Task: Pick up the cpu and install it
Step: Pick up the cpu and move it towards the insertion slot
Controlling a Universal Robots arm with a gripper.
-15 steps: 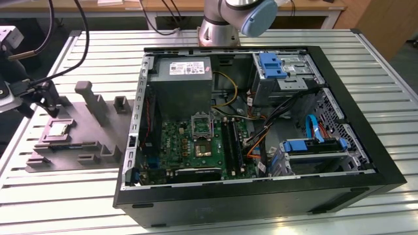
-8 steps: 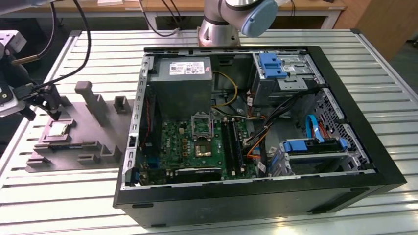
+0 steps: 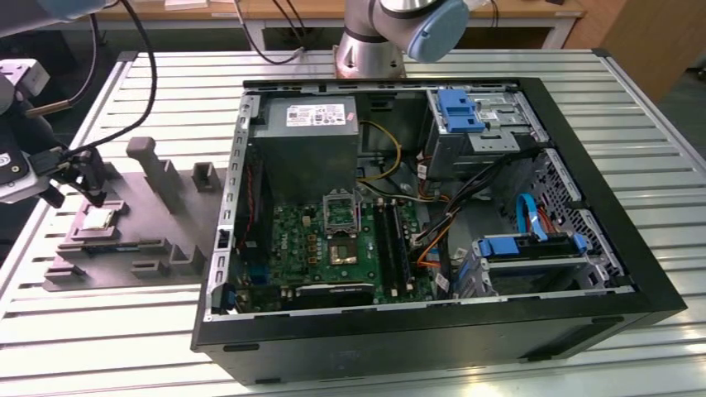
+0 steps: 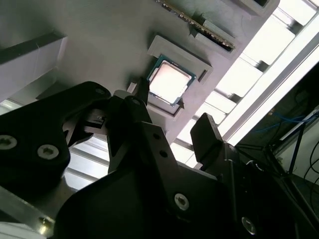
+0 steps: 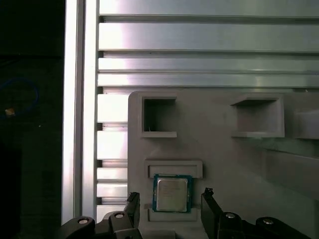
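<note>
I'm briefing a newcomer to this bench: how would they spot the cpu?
Beside the open black computer case, on the exterior view's left, lies a grey fixture plate. In a shallow recess sits the cpu: a small flat square whose pale shiny metal top stands out from the grey blocks around it.

Anchored at the far side of the exterior view by a silver-grey cylindrical arm base, topped with a pale blue round joint cap. Reaching across to that view's left edge, ending in a white and grey boxy wrist housing. Hanging beneath it, pointed downward: a black metal two-fingered end effector. Spread well apart in both wrist views, with a wide gap between the two slim black fingers. Tips about level with each other in the first wrist view. Behind them, in the second wrist view, broad black screw-fastened finger mounts.
</note>
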